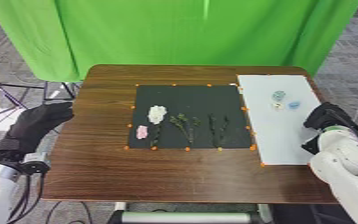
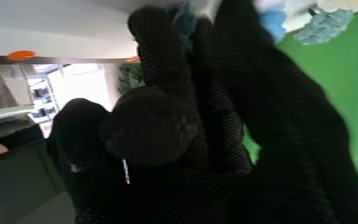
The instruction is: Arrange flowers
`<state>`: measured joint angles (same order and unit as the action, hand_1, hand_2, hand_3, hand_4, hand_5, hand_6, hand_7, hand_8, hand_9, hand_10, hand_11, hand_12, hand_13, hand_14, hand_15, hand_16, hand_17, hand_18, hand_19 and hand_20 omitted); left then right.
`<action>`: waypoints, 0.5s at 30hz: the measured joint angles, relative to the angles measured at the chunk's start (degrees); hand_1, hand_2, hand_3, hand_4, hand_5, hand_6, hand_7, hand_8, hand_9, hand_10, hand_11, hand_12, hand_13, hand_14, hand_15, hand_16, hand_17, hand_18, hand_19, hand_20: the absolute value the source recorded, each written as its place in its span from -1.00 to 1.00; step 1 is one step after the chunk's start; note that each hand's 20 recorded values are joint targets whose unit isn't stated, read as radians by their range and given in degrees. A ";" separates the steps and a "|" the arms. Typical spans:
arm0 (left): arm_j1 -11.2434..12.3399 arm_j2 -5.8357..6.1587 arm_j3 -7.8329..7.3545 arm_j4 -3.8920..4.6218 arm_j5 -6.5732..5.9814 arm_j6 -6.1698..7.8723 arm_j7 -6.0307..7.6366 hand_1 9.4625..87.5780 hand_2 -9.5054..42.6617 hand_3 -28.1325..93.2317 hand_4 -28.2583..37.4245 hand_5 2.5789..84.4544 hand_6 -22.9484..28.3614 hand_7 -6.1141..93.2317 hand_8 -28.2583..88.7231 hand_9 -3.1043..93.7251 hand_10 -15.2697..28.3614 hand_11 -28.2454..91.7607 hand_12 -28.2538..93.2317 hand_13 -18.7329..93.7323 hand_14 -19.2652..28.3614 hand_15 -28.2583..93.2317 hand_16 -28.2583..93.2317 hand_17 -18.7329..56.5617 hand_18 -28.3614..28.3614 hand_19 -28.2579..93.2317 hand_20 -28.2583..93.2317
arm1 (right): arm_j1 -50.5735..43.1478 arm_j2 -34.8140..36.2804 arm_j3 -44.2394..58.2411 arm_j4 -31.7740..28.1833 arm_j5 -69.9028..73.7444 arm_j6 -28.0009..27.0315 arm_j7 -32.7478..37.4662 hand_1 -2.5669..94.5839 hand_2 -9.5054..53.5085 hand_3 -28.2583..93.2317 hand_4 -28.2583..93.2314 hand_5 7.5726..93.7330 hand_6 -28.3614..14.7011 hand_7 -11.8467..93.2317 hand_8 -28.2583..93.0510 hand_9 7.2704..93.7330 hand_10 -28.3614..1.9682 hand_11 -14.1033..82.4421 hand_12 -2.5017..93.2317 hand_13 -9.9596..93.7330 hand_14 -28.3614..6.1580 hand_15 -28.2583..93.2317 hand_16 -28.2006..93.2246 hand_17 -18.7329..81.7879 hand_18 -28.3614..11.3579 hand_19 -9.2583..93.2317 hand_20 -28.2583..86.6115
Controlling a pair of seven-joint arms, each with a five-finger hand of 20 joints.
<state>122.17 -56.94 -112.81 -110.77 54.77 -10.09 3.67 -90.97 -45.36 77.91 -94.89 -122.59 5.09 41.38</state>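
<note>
Bright green covers the smooth cloth curtain [image 1: 184, 35] across the top of the frame. Below it, the brown wooden table [image 1: 104, 172] shows darker grain streaks. The flat rectangular mat [image 1: 193, 95] at centre is plain charcoal, edged by small orange markers [image 1: 254, 147]; the flat rectangular board [image 1: 282, 145] on the right is plain white. On the mat, one ruffled flower head [image 1: 157, 114] is white and a small oval bloom [image 1: 142, 132] pink. Mesh fabric textures the black glove of the right hand [image 1: 331, 117].
</note>
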 measured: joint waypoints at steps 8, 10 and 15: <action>0.10 -0.15 -0.26 -0.12 -0.05 0.01 -0.03 -0.64 -0.73 0.48 -0.85 0.15 0.02 -0.64 -0.61 0.00 0.35 -0.23 -0.32 -0.06 0.61 -0.24 -0.47 -0.45 0.54 -0.40 -0.24 | 0.15 0.83 -1.83 -0.67 -2.16 10.07 -0.53 0.43 -1.00 0.34 -0.83 0.73 0.29 -0.48 -0.40 0.94 0.08 -0.60 -0.20 1.00 0.61 0.47 -0.06 0.67 -0.24 1.00 0.48; 0.15 -0.16 -0.39 -0.17 -0.07 0.01 -0.04 -0.65 -0.73 0.48 -0.85 0.15 0.03 -0.64 -0.61 0.00 0.35 -0.23 -0.32 -0.06 0.61 -0.25 -0.47 -0.45 0.54 -0.40 -0.24 | -0.20 1.60 -1.38 -2.74 -2.63 10.53 -0.68 0.43 -1.00 0.34 -0.83 0.73 0.29 -0.48 -0.39 0.94 0.07 -0.60 -0.20 1.00 0.61 0.47 -0.05 0.67 -0.24 1.00 0.48; 0.32 -0.19 -0.59 -0.33 -0.11 0.02 -0.11 -0.65 -0.74 0.48 -0.85 0.14 0.03 -0.64 -0.61 0.00 0.35 -0.23 -0.32 -0.06 0.61 -0.25 -0.47 -0.45 0.54 -0.40 -0.24 | -0.11 3.90 -0.95 -9.30 -2.88 11.21 -1.85 0.41 -1.00 0.35 -0.83 0.73 0.29 -0.48 -0.38 0.93 0.07 -0.60 -0.19 1.00 0.61 0.47 -0.05 0.67 -0.23 1.00 0.48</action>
<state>122.50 -57.13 -113.40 -111.10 54.66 -10.06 3.56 -91.08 -41.46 76.96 -104.20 -125.47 16.31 39.52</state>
